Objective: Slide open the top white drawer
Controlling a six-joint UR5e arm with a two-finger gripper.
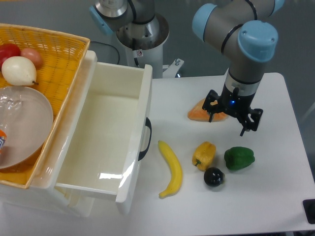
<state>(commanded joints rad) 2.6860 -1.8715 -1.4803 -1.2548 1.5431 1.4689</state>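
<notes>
The top white drawer (106, 132) stands pulled far out to the right from under the yellow wicker basket, showing its empty cream-white inside. Its dark curved handle (146, 138) is on the front panel, facing right. My gripper (227, 123) hangs over the table well to the right of the drawer, above an orange wedge (202, 111). Its fingers are spread apart and hold nothing. The lower drawer is mostly hidden beneath the top one.
The yellow wicker basket (59, 54) on top of the drawer unit holds fruit and a pinkish-beige plate (22, 125). On the table lie a banana (172, 168), a yellow pepper (204, 154), a green pepper (239, 158) and a dark round fruit (214, 177).
</notes>
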